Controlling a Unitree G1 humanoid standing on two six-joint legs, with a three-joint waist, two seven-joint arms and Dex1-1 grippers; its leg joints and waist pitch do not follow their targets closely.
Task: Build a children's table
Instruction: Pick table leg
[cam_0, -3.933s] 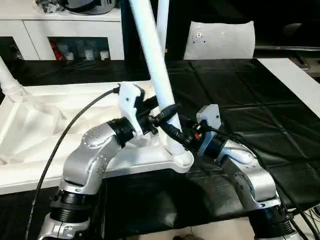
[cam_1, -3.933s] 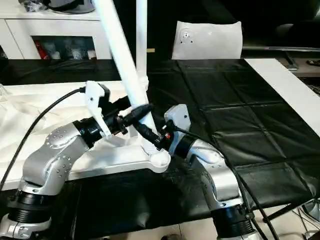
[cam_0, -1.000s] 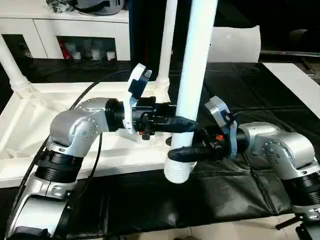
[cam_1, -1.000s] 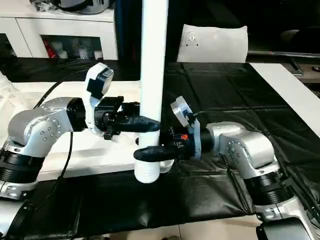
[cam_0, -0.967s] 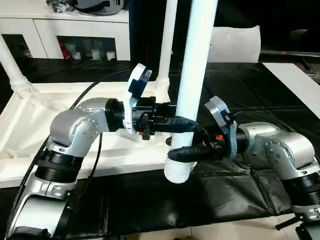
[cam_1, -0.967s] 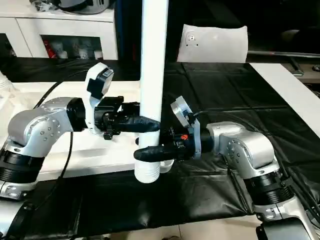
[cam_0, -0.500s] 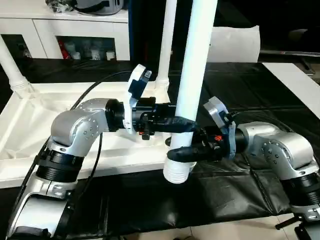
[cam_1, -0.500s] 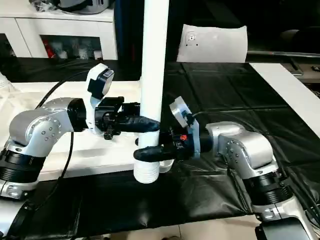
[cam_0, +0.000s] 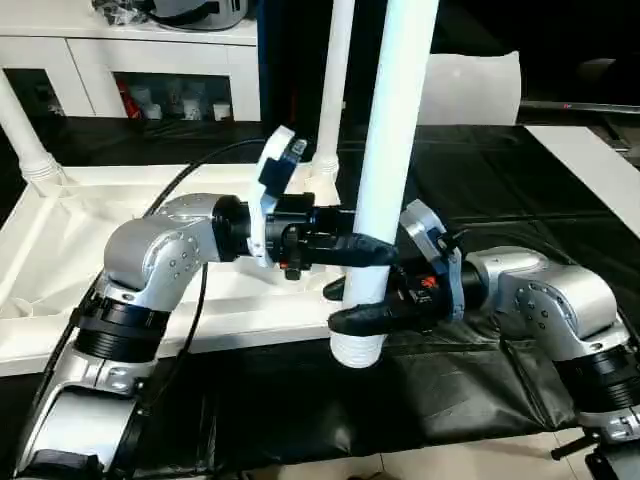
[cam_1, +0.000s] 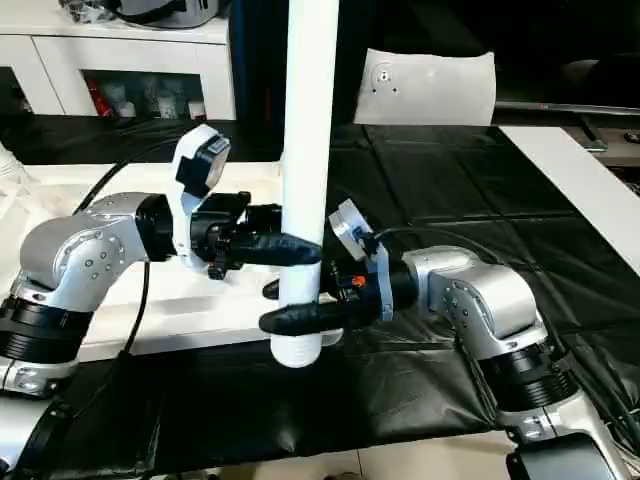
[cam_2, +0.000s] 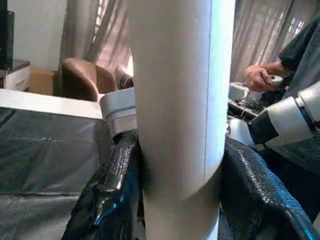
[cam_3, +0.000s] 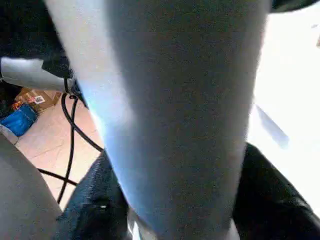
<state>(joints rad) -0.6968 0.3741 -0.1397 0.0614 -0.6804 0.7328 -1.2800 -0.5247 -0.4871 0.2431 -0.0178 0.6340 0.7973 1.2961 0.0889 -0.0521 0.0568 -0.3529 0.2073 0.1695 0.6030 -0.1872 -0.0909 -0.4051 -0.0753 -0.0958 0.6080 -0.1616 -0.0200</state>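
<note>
My left gripper (cam_0: 372, 252) is wrapped around a long white leg (cam_0: 392, 150). One black finger is on each side of it, and the left wrist view shows both fingers (cam_2: 112, 185) pressed against the leg. My right gripper (cam_0: 362, 305) holds the same leg lower down, close to its ribbed bottom end (cam_0: 356, 350). Its front finger (cam_1: 300, 319) lies across the leg and the other finger is on the far side. So both grippers are pinching this one leg.

The leg stands almost straight up and goes out the top of the picture. Its bottom end hangs just in front of the near edge of the tabletop (cam_0: 60, 260), over the black mat (cam_0: 520, 210). I cannot tell if it touches anything below.

The tabletop lies upside down like a shallow tray. Inside it I can see its moulded white ribs. One leg (cam_0: 333, 90) stands up from the far right corner socket, and another leg (cam_0: 22, 135) leans out of the far left corner.

My left arm (cam_0: 150, 265) comes in from the left, bent at the elbow, with the wrist turned level toward the leg. My right arm (cam_0: 545, 300) comes in from the right, also level.

Behind the mat are white cabinets (cam_0: 130, 70) and a white chair back. A person's hand (cam_2: 257, 78) shows in the left wrist view.
</note>
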